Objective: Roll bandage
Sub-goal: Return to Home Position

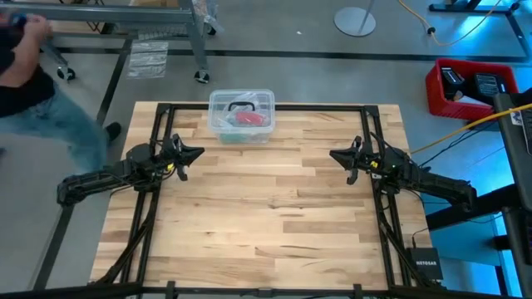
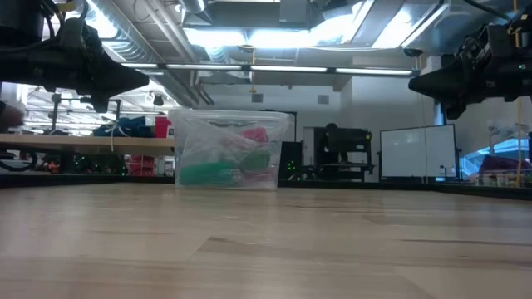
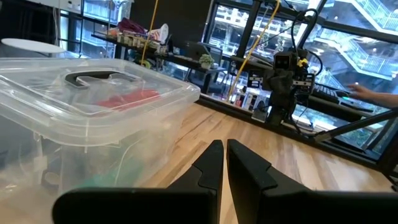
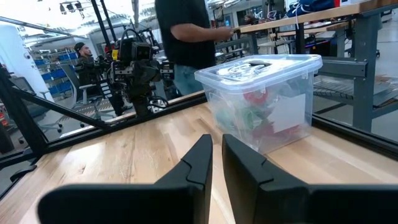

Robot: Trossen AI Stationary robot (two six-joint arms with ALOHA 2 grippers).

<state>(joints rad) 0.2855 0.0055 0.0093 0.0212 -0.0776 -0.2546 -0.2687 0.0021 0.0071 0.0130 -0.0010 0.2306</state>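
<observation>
A lidded box (image 1: 218, 126) holding the bandage (image 1: 247, 118) is shown upper centre. Left gripper (image 1: 194, 154) and right gripper (image 1: 336, 155), fingers together, are best drawn back level, clear of it.

Smooth pale wood table (image 1: 274, 208) with a soft shine, clear shiny plastic box (image 1: 213, 112), black plastic handle (image 1: 242, 105), soft red cloth bandage (image 1: 247, 119), dull black left gripper (image 1: 198, 153) and right gripper (image 1: 334, 154), black metal frame (image 1: 316, 106)
</observation>
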